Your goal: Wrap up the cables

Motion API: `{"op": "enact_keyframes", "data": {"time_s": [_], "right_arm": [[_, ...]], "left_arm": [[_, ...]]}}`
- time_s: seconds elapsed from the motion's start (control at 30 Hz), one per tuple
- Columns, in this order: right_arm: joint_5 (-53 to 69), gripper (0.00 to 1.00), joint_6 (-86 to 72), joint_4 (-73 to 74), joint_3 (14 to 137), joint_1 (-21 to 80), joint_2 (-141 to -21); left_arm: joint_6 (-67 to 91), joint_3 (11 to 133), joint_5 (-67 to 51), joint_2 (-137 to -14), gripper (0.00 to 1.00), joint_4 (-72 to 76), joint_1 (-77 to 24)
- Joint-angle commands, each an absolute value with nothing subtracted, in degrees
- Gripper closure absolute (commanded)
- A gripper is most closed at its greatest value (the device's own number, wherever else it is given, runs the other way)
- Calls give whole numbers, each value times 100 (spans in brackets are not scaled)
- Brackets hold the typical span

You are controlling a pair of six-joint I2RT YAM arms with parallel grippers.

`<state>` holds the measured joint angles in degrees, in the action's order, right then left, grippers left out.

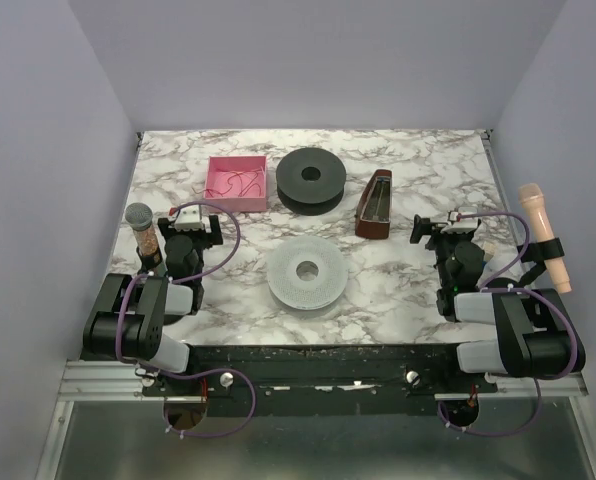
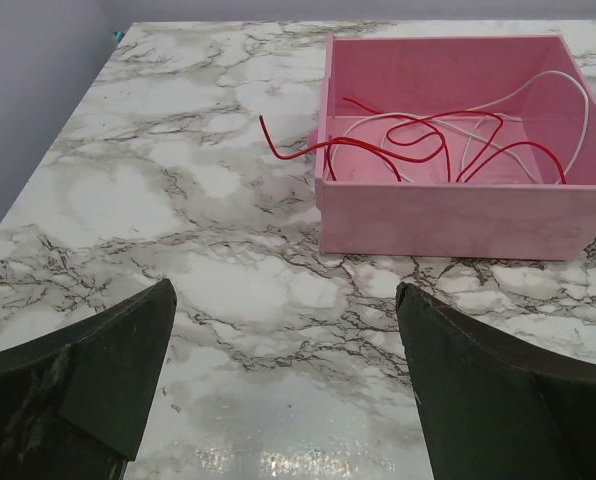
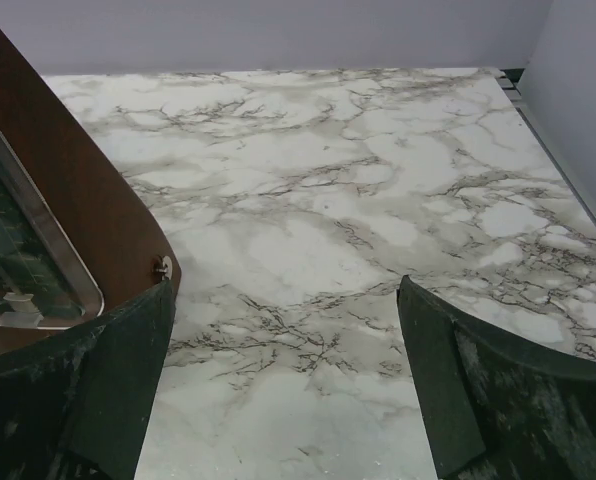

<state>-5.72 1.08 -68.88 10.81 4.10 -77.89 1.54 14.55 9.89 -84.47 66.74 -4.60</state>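
Thin dark-red cables point(image 2: 418, 140) lie in loose loops inside a pink box point(image 2: 448, 215), one end hanging over its left wall; a white wire point(image 2: 568, 95) lies with them. The box point(image 1: 237, 183) and cables point(image 1: 240, 183) show at the back left from above. A black spool point(image 1: 311, 180) sits beside the box and a white spool point(image 1: 305, 271) at the table's middle. My left gripper point(image 2: 286, 330) is open and empty, short of the box; from above it point(image 1: 190, 216) is at the left. My right gripper point(image 3: 283, 325) is open and empty; from above it point(image 1: 450, 222) is at the right.
A brown wedge-shaped case point(image 1: 374, 205) with a glass front stands right of the black spool; it fills the left of the right wrist view point(image 3: 58, 200). A grey-capped jar point(image 1: 142, 228) stands at the left edge, a peach microphone-like object point(image 1: 545, 235) at the right. Walls enclose the marble table point(image 1: 398, 160).
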Motion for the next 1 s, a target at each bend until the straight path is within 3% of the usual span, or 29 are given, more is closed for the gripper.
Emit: {"op": "enact_keyframes", "data": {"time_s": [0.0, 0.33, 0.47, 0.57, 0.67, 0.8, 0.97], "right_arm": [[-746, 0, 71, -6883, 1169, 378, -7718], [-984, 0, 17, -5459, 1565, 378, -6857], [-862, 0, -217, -5186, 1556, 378, -6233], [136, 0, -316, -5073, 1678, 378, -5854], [746, 0, -579, -4187, 2230, 387, -5687], [537, 0, -870, -2832, 3127, 666, -5529], [-841, 0, -580, -1673, 4295, 1861, -6010]], "left_arm": [[185, 1529, 1081, -8446, 1, 6759, -439], [167, 1547, 1011, -8394, 1, 6707, -439], [27, 2169, 372, -8007, 1, 5103, -439], [-544, 2776, -482, -7937, 1, 3747, -466], [-702, 2725, -851, -7779, 1, 3656, -466], [-957, 3056, -1396, -7471, 1, 2755, -466], [-1204, 4165, -1854, -7471, 1, 776, -466]]}}
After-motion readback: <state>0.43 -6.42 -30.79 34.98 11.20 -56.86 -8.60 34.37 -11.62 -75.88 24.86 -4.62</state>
